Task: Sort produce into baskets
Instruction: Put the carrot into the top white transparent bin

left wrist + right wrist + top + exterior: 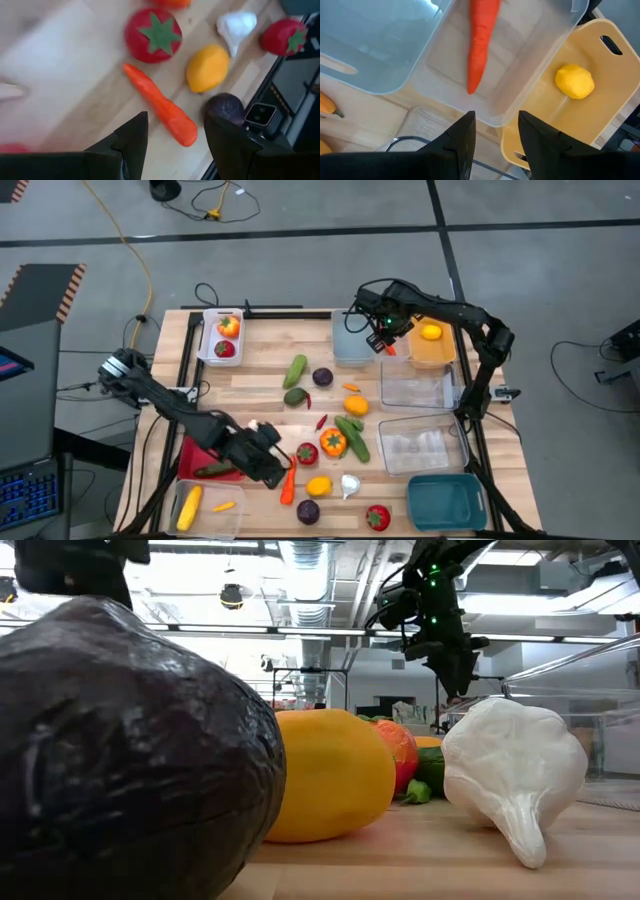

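My left gripper (272, 465) (175, 125) hangs open above an orange carrot (289, 486) (160, 105) that lies flat on the table near the front edge. In the left wrist view its two fingers stand on either side of the carrot's thick end, clear of it. My right gripper (383, 340) (495, 117) is open at the far right, over the baskets. Ahead of its fingers and apart from them, a second carrot (480, 40) shows over the floor of a clear basket (520, 75). Whether that carrot lies there or is falling, I cannot tell.
A tomato (152, 32), lemon (207, 67), garlic (236, 27) and purple round (225, 107) lie around the left gripper's carrot. A grey basket (370, 45) and an orange-yellow basket (600, 100) holding a lemon (575, 81) flank the clear one. A red basket (200, 455) and a white basket (205, 505) stand front left, a teal basket (447, 500) front right.
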{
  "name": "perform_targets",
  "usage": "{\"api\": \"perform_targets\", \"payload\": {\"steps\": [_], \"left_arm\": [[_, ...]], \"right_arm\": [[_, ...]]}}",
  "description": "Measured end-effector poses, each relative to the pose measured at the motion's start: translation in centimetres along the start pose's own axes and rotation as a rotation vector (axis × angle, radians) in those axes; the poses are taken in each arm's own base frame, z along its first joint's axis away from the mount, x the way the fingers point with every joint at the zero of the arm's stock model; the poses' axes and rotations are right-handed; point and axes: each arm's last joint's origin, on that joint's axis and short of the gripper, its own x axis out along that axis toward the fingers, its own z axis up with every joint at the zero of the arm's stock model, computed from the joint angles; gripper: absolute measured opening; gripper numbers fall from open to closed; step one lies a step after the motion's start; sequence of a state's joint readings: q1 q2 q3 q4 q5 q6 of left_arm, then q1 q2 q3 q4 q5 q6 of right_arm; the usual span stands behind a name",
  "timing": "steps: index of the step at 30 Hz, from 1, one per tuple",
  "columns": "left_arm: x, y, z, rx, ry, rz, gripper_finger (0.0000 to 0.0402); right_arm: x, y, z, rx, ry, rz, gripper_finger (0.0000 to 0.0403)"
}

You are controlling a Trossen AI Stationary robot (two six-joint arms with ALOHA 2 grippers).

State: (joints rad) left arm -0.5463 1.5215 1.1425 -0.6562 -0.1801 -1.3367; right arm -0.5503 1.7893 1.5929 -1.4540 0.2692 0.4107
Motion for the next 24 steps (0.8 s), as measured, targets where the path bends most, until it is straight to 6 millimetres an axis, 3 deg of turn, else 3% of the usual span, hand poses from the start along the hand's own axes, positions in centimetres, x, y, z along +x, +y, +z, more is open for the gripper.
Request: {"api": "perform_targets", "payload": {"steps": [10, 16, 24], "left_arm": [[6.2, -0.5, 0.4, -0.017, 0.214, 0.070, 0.0180], [7.7, -0.4, 1.8, -0.027, 0.205, 0.097, 0.0180], [9.2, 0.3, 2.2, -0.037, 0.169, 0.159, 0.0180]], "right_arm": [[-0.2, 0.8, -0.3, -0.027, -0.008, 0.003, 0.0175], [-0.6, 1.9, -0.8, -0.064, -0.019, 0.005, 0.0176], [-1.1, 3.4, -1.6, -0.120, -0.052, -0.031, 0.0176]]}}
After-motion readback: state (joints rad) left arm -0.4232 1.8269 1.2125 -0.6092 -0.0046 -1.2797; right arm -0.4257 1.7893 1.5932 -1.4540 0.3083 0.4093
